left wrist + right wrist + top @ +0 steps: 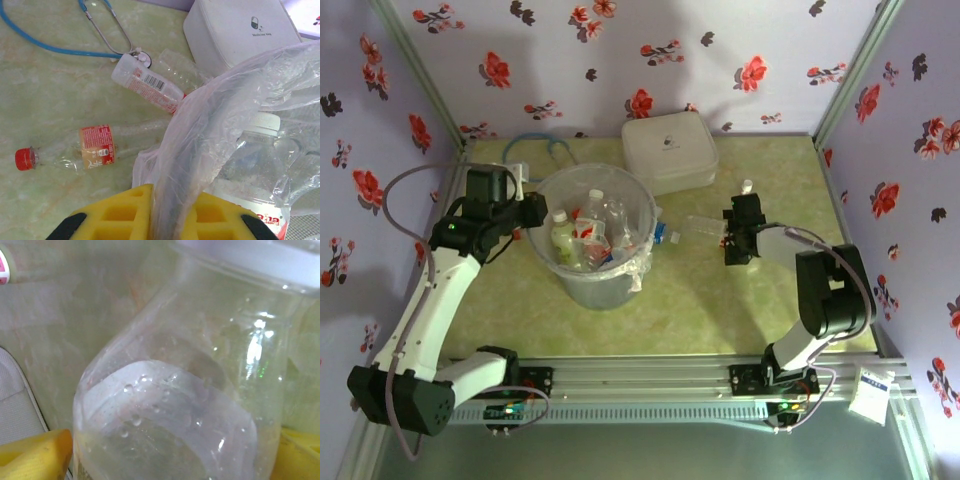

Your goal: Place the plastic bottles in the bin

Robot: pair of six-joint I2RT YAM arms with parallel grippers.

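Note:
The bin (592, 285), a grey bucket lined with a clear bag (225, 100), stands left of centre and holds several plastic bottles (588, 236). My left gripper (532, 212) (172, 192) is shut on the bag at the bin's left rim. Beyond it on the table lie a red-capped bottle (95, 147), a white-capped bottle with a red label (150, 85) and a clear one (180, 70). My right gripper (744, 208) (172, 455) stands open, one finger on either side of a clear white-capped bottle (175, 405). Another clear bottle (698, 227) lies just to its left.
A white rounded-square box (670, 150) (235, 30) sits behind the bin at the back. A blue stethoscope (535, 145) (50, 47) lies at the back left. Flowered walls close in the table on three sides.

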